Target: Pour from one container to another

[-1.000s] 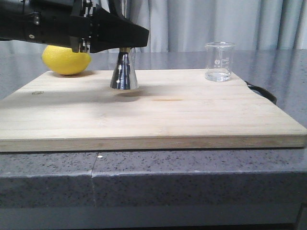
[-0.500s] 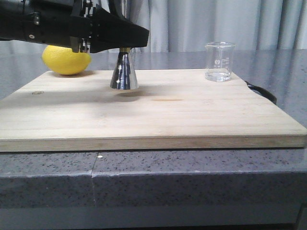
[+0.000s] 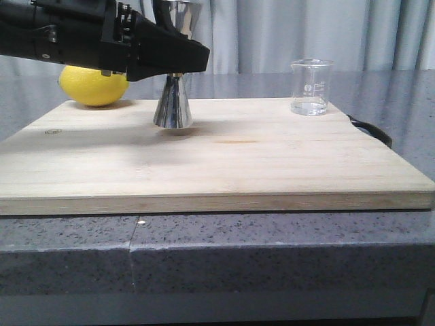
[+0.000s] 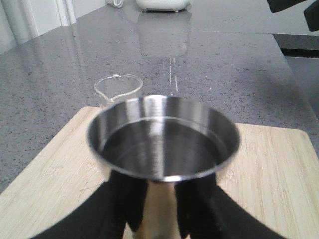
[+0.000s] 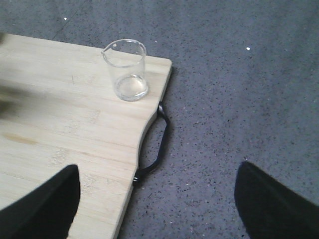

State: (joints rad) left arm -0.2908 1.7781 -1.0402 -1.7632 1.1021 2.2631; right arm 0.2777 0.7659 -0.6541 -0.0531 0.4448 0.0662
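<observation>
The steel jigger (image 3: 173, 109) stands upright at the board's back left, and my left gripper (image 3: 179, 68) is shut on its narrow waist. Its base is just over the board, and I cannot tell if it touches. The left wrist view looks down into the jigger's (image 4: 162, 137) open upper cup, with the black fingers (image 4: 122, 199) on either side of the stem. The clear glass beaker (image 3: 311, 88) stands alone at the back right corner, and it also shows as the beaker (image 4: 118, 92) and the beaker (image 5: 127, 69). My right gripper (image 5: 157, 199) hangs open over the board's right edge, well short of the beaker.
A yellow lemon (image 3: 94, 86) lies on the wooden cutting board (image 3: 224, 163) behind my left arm. The board's black handle (image 5: 154, 149) sticks out on the right over the grey speckled counter (image 5: 239, 99).
My left gripper has shifted the jigger slightly to the left. Its upper cup now shows above the fingers, and its shadow has closed up under the base. The beaker has not moved.
</observation>
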